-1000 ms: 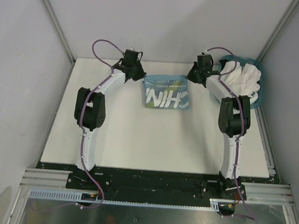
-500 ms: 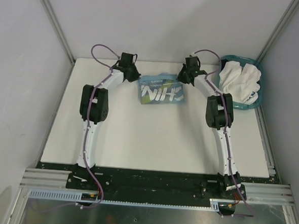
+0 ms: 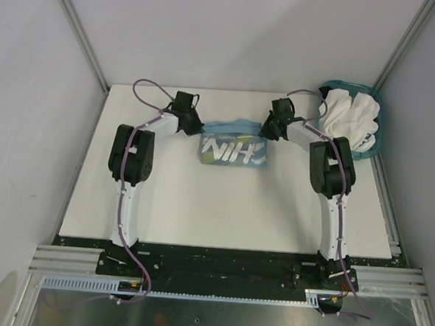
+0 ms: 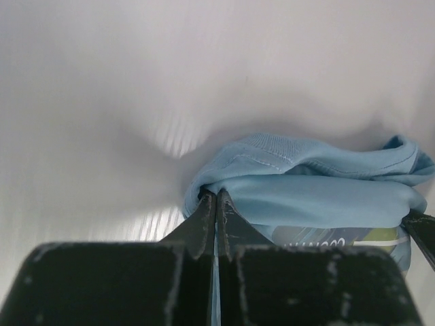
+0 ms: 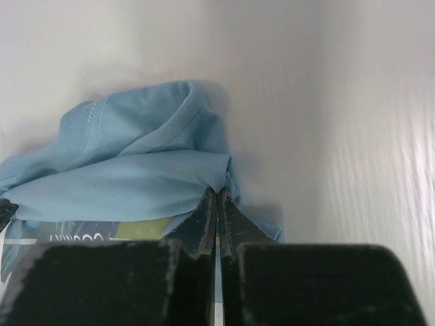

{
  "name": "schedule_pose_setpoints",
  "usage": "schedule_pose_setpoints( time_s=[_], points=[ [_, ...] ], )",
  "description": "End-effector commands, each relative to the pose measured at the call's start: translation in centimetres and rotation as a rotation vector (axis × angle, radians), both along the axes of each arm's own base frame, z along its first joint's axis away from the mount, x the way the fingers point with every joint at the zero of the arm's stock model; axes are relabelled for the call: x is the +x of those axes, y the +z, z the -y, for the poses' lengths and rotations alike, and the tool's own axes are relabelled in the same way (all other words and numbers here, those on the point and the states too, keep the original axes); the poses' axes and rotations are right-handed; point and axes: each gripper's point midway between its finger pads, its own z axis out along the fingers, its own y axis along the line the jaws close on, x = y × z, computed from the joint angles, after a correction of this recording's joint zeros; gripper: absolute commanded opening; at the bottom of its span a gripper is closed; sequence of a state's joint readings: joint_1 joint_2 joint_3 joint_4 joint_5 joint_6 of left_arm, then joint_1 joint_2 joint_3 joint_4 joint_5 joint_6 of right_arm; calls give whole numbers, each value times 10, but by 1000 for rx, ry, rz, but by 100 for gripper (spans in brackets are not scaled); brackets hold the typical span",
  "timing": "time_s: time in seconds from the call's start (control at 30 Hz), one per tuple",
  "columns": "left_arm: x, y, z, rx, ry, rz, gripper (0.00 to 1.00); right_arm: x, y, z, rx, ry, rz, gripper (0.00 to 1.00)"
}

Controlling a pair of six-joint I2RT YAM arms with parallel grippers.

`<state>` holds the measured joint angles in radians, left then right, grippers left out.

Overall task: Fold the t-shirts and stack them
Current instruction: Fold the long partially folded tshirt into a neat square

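The printed t-shirt (image 3: 233, 145) lies folded on the surface (image 3: 222, 208), toward its far edge. The left gripper (image 3: 197, 126) is at the shirt's far left corner and the right gripper (image 3: 267, 130) at its far right corner, each with its jaws pinching the cloth. To the shirt's right, a basket (image 3: 373, 147) holds bundled t-shirts (image 3: 347, 115).

A white table (image 3: 222, 208) stands between plain grey walls (image 3: 28, 122).

Pulls the light blue t-shirt (image 3: 233, 151) nearer the arm bases than a second ago, with left gripper (image 3: 197, 126) and right gripper (image 3: 268, 129) drawn back too; bunches its far edge into a rumpled fold between them; shortens the printed panel.
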<state>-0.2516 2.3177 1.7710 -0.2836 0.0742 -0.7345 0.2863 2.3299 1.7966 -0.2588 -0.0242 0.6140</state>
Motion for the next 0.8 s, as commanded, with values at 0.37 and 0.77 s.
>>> schedule_pose_setpoints(
  time_s=[0.37,0.77],
  points=[
    [-110,95,-12,53,-52,110,0,-110,94,19,-96,-17,98,0],
    [-48,88,-35,74,-13,135,0,-31,116,-7,19,32,337,0]
  ],
)
